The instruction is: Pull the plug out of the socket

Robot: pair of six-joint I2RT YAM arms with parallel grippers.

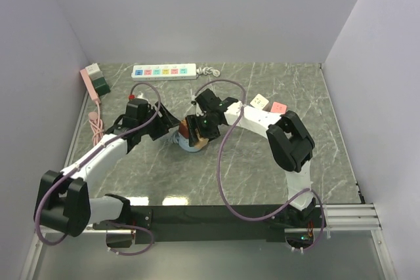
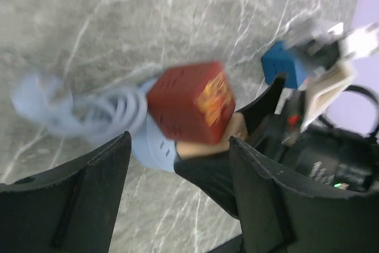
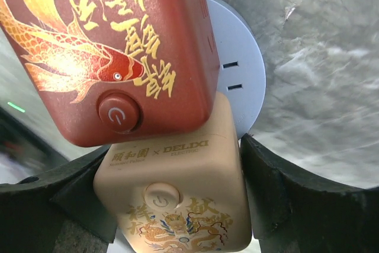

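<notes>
The long white power strip [image 1: 164, 71] with pastel panels lies at the back, away from both grippers, with no plug seen in it. At mid-table a beige cube plug [image 3: 177, 199] and a red cube plug [image 3: 106, 51] sit side by side on a round light-blue socket base [image 3: 237, 81]. My right gripper [image 3: 172, 188] is shut on the beige cube, one finger on each side. My left gripper [image 2: 180, 140] is open and empty, just left of the red cube [image 2: 189, 109]. The base's light-blue cord [image 2: 77, 111] trails off to the left. The cluster also shows in the top view [image 1: 195, 130].
A pink and green adapter block [image 1: 95, 80] with a pink cord [image 1: 96, 122] lies at the left wall. White [image 1: 259, 101] and pink [image 1: 279, 107] cubes sit at right. A blue cube [image 2: 284, 66] lies beyond the right arm. Walls enclose three sides.
</notes>
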